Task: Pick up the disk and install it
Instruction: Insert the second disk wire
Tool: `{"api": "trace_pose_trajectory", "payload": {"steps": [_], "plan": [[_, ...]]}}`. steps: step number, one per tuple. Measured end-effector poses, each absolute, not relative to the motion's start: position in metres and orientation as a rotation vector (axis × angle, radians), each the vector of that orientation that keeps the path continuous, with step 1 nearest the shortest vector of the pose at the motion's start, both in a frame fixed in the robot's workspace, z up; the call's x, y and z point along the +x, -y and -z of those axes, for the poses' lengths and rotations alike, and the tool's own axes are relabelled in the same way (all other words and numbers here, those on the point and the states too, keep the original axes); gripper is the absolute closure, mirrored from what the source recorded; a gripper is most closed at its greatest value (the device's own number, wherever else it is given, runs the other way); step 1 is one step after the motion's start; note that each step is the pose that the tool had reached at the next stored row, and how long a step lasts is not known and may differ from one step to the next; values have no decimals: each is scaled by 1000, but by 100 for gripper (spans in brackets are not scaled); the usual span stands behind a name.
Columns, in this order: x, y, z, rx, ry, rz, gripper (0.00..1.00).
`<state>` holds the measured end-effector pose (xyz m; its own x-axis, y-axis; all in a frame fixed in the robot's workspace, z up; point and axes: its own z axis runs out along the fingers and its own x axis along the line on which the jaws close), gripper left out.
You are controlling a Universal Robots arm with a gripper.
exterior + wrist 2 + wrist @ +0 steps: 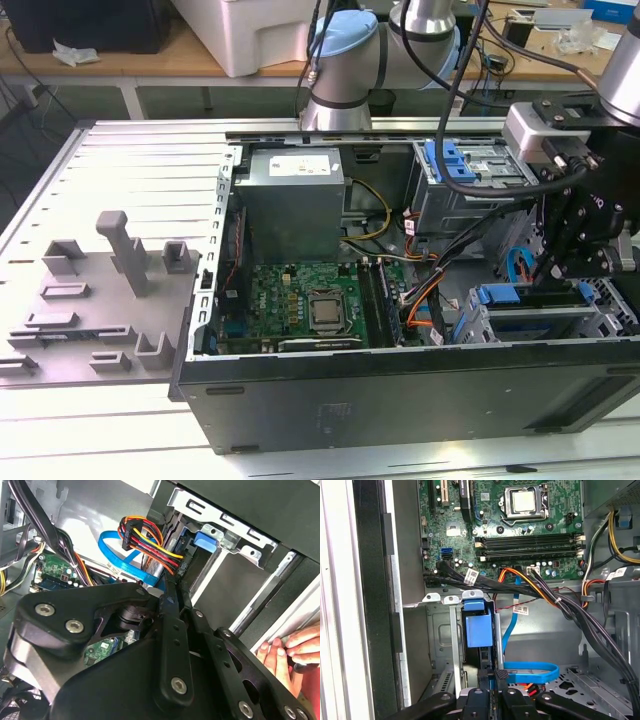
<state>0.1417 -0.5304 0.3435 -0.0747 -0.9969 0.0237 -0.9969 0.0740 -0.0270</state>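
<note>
The disk stands on edge in a slot of the metal drive cage at the open computer case's corner, on the exterior view's right. In the first wrist view, its blue carrier sits between the cage walls. My gripper hangs straight over it. In both wrist views the gripper has its fingers drawn together at the disk's near edge. Whether they pinch anything is hidden. The blue carrier tab lies just beyond the tips.
A blue data cable and a bundle of coloured power wires loop beside the cage. The motherboard and grey power supply fill the case's left half. A second cage with blue latches stands behind. A person's hand rests outside the case wall.
</note>
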Motion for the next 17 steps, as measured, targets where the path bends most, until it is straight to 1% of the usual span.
{"api": "trace_pose_trajectory", "payload": {"steps": [17], "plan": [[142,530,-340,-2136,-2301,56,84]]}}
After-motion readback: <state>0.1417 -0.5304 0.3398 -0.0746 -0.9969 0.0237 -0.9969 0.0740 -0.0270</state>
